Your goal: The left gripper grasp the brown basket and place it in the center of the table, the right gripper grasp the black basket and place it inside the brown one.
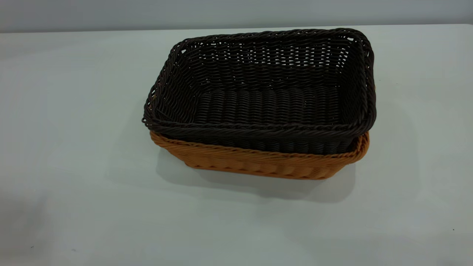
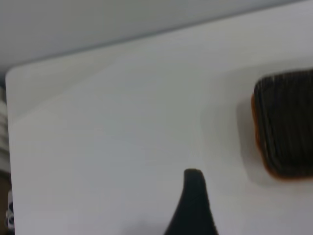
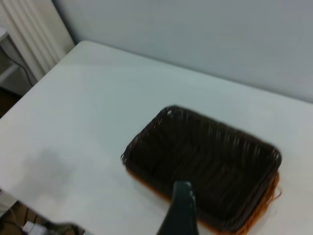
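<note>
You have the black basket (image 1: pixel 266 96) sitting nested inside the brown basket (image 1: pixel 258 162), its braided rim riding just above the brown rim, so only a band of orange-tan weave shows below it along the near side and at the right corner. The stacked pair rests near the middle of the table (image 1: pixel 74 184), slightly toward the far edge in the exterior view. Neither arm shows in that view. In the left wrist view you see one dark finger of the left gripper (image 2: pixel 193 205) over bare tabletop, well apart from the baskets. In the right wrist view a finger of the right gripper (image 3: pixel 180 210) hangs above the black basket's near rim. You cannot tell whether either gripper is apart or together.
</note>
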You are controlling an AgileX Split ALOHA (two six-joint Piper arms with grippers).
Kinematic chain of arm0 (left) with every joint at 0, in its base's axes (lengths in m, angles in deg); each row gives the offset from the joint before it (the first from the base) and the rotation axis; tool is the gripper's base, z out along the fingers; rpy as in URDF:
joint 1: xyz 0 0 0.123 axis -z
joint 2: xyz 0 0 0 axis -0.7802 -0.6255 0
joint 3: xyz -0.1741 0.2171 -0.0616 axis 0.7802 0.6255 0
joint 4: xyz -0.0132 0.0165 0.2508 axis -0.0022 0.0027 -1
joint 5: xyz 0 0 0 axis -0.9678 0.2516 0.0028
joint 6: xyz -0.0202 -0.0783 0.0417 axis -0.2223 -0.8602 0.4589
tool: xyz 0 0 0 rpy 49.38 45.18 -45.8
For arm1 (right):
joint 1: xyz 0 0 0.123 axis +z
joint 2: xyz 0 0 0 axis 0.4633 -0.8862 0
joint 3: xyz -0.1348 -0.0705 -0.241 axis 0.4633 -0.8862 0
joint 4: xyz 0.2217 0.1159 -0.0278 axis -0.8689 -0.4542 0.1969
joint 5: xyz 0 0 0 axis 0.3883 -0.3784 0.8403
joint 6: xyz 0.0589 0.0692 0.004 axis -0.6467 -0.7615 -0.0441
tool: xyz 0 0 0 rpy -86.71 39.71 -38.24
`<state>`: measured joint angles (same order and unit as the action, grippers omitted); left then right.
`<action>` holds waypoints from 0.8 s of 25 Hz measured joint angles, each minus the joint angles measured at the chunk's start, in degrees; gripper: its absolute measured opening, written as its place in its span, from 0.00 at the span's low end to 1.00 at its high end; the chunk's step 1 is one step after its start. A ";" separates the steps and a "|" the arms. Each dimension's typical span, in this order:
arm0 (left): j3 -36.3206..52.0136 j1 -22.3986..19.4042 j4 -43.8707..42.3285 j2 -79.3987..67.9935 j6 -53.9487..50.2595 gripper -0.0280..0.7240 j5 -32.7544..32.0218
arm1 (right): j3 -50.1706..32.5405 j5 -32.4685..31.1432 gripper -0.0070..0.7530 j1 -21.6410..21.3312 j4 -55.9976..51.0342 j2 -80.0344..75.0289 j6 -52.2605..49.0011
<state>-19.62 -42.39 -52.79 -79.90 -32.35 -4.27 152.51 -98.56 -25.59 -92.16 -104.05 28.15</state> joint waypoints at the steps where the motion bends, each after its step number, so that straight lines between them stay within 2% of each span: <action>1: 2.41 0.00 0.05 1.99 0.00 0.77 0.00 | -2.55 -0.12 0.79 0.00 -0.02 1.94 0.07; 8: 20.24 0.00 0.23 15.85 -0.01 0.77 0.00 | -21.07 0.01 0.79 0.00 3.75 15.84 2.76; 12: 29.70 0.00 0.28 22.71 -0.06 0.77 0.00 | -30.03 2.64 0.79 0.00 8.11 22.87 2.95; 20: 41.53 0.00 0.39 34.25 -1.26 0.77 0.17 | -39.22 4.61 0.79 0.00 13.08 32.79 1.54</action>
<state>21.90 -42.39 -52.40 -45.65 -33.61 -4.09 113.30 -93.95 -25.59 -79.08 -71.26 29.69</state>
